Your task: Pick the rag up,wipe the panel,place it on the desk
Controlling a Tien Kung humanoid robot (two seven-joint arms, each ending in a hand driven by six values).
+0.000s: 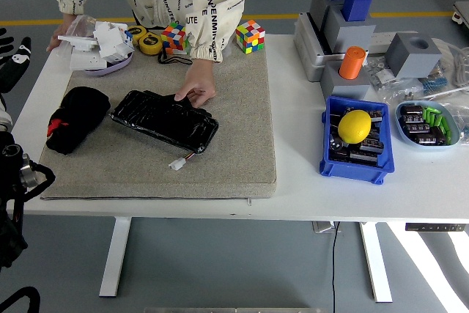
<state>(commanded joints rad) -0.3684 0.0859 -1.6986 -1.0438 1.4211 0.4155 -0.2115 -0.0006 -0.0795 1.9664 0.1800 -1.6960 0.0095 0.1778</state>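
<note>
While a person's hand point(196, 94) presses the black panel point(165, 119) on the desk point(308, 144), the left hand point(12, 56) hovers left of the rag point(76, 118), fingers spread, holding nothing.

A robotics lab: white table point(293, 181); blue parts bin point(357, 159); grey fixtures point(344, 27)

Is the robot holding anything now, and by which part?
No. The left hand is empty at the table's left edge; the rag lies untouched. A person's hand steadies the panel.
</note>
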